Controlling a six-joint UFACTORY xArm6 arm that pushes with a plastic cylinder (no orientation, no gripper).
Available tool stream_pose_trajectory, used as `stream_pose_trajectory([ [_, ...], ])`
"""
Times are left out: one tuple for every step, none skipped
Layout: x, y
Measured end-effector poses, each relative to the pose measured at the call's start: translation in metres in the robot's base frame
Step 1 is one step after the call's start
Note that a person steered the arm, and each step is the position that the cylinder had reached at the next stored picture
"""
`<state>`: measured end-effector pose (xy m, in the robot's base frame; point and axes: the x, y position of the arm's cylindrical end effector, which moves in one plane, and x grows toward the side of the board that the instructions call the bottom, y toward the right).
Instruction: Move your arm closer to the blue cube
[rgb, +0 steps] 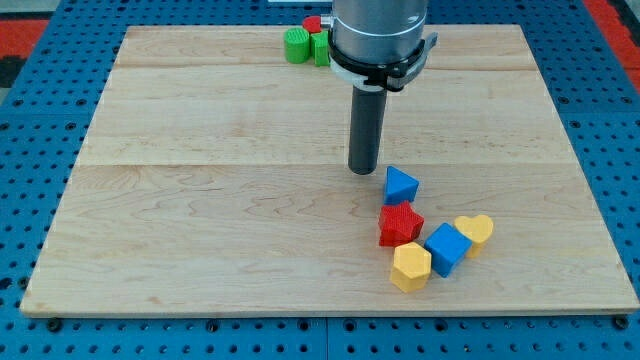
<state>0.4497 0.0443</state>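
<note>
No readable text, label or number anywhere.

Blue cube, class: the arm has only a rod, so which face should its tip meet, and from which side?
My tip should meet the blue cube's bare lower-right face, coming from the view's bottom right; the red block, yellow block and yellow heart crowd its other sides.

Arm (380, 35) cut off by view's top edge — only lower housing and rod show. Arm hides part of green block (321, 48) and most of red block (313, 23) at board's top edge; shape of either cannot be told. Green cylinder (297, 45) just left of them shows whole. Blue cube (447, 248) covers near side of yellow heart-like block (477, 230) — its full outline unclear.
</note>
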Motion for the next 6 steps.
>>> stream_pose_trajectory([
  [-0.003, 0.01],
  [-0.032, 0.065],
  [-0.02, 0.167],
  [0.096, 0.201],
  [0.155, 0.154],
  [0.134, 0.082],
])
